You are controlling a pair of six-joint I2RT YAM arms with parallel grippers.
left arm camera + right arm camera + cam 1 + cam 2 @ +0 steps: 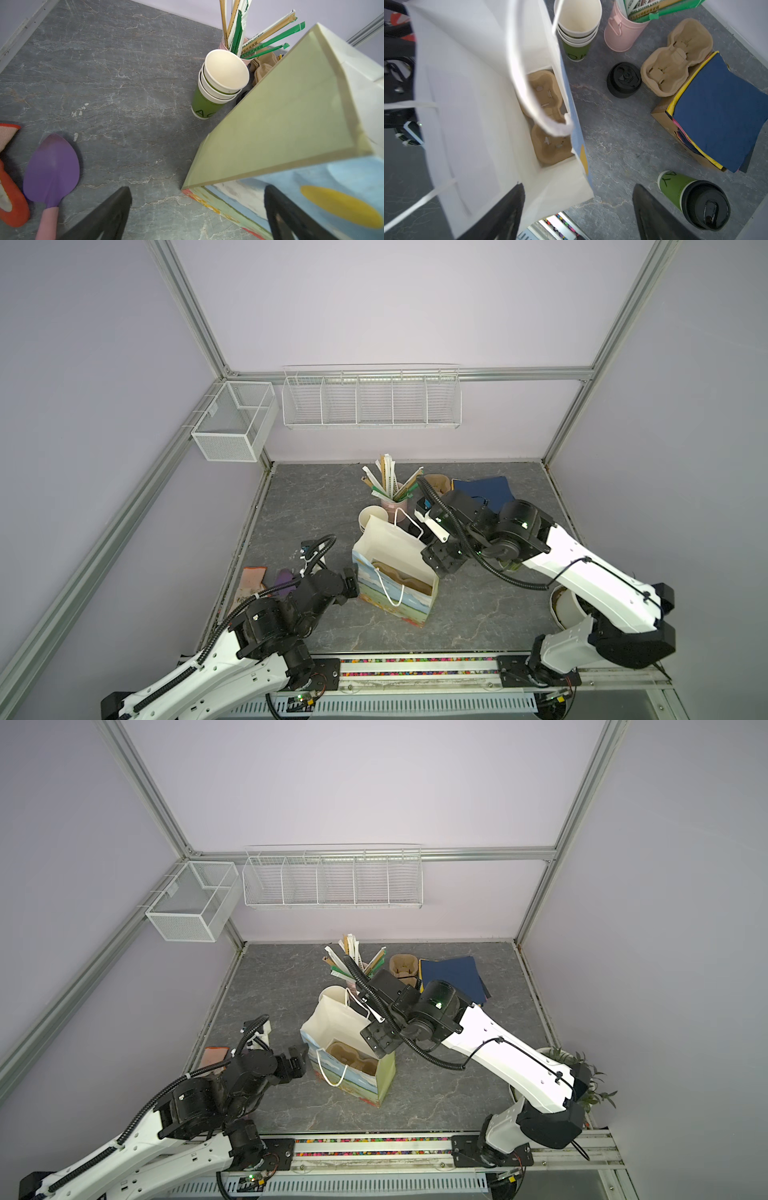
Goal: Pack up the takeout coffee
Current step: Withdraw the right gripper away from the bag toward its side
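The takeout coffee (pixel 693 202), a green paper cup with a black lid, stands on the grey table beside the outer finger of my right gripper (pixel 579 214); both top views hide it under the right arm. That gripper (pixel 442 560) hovers open over the rim of the paper bag (pixel 477 104), and a corner of the bag's wall lies between its fingers. A brown cup carrier (pixel 548 116) sits at the bottom of the bag (pixel 390 539). My left gripper (pixel 197 216) is open low at the bag's (pixel 280 124) painted side, holding nothing.
Behind the bag stand a stack of lidless green cups (pixel 577 27), a pink tin of straws (pixel 623 33), a stack of black lids (pixel 624 80), a spare carrier (pixel 675 58) and a box of blue napkins (pixel 716 112). A purple trowel (pixel 52 166) lies at the left.
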